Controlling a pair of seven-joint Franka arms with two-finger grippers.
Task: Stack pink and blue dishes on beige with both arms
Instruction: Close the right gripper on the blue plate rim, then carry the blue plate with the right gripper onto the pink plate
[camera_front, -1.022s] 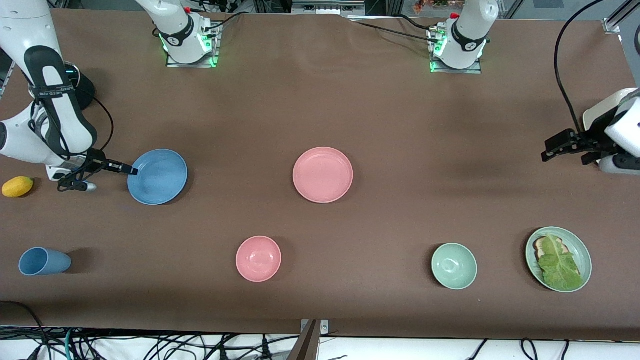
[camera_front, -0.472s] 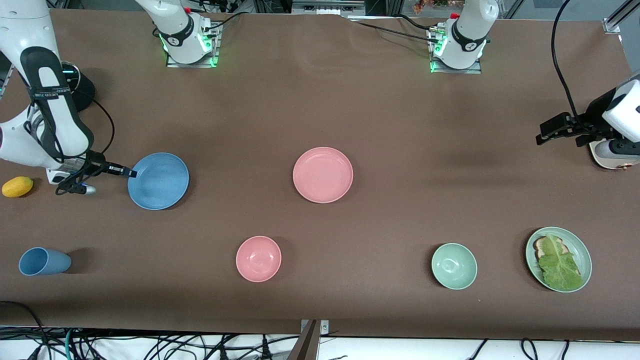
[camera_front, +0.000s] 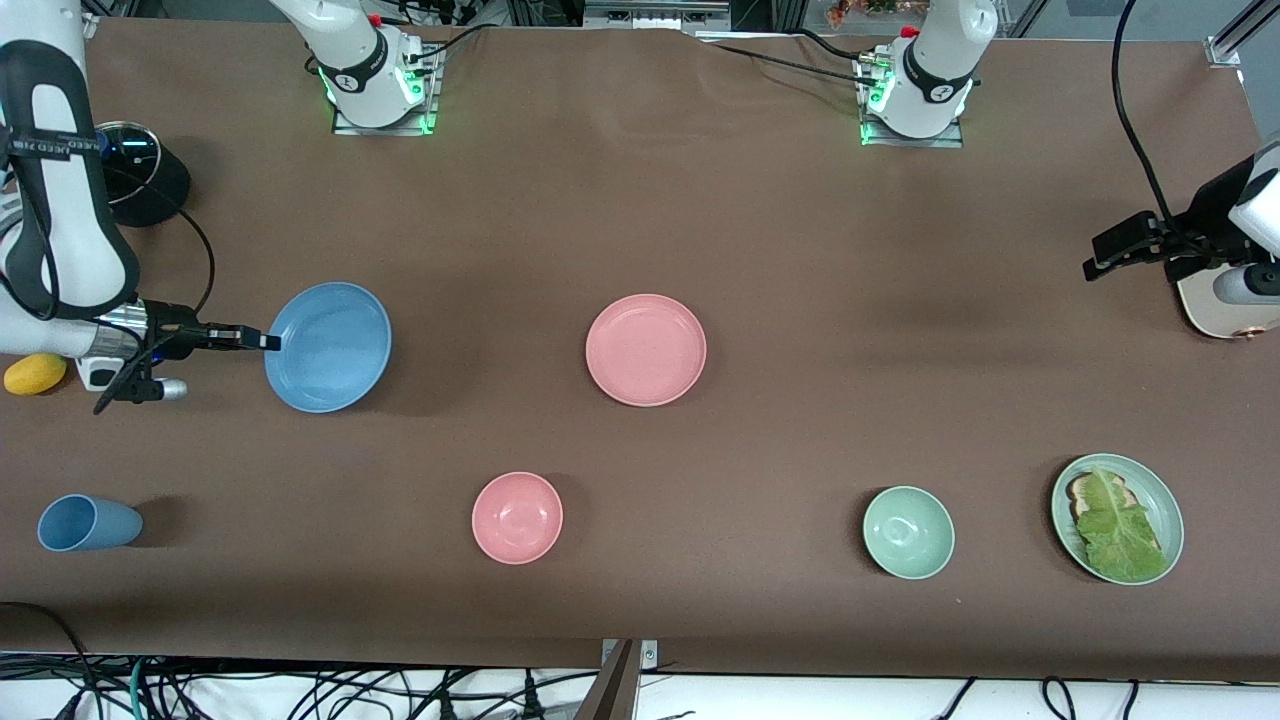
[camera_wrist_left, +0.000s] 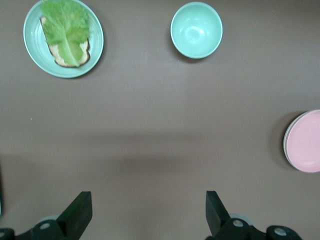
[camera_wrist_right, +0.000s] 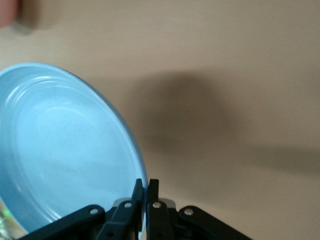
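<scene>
My right gripper (camera_front: 266, 341) (camera_wrist_right: 145, 183) is shut on the rim of the blue plate (camera_front: 330, 347) (camera_wrist_right: 65, 150). The plate hangs tilted well above the table, near the right arm's end. The pink plate (camera_front: 646, 350) (camera_wrist_left: 305, 142) lies flat at the table's middle. My left gripper (camera_front: 1105, 262) (camera_wrist_left: 147, 196) is open and empty, up over the left arm's end of the table. The beige plate does not show as such in any view.
A pink bowl (camera_front: 517, 517), a green bowl (camera_front: 908, 532) (camera_wrist_left: 196, 30) and a green plate with lettuce on bread (camera_front: 1117, 518) (camera_wrist_left: 63, 38) lie nearer the camera. A blue cup (camera_front: 88, 523) and a lemon (camera_front: 34, 373) are by the right arm. A cream rounded object (camera_front: 1212, 308) lies partly under the left arm.
My right gripper closed on the blue plate's rim and raised it, tilting it off the table. The left arm shifted slightly at its end of the table, gripper still open.
</scene>
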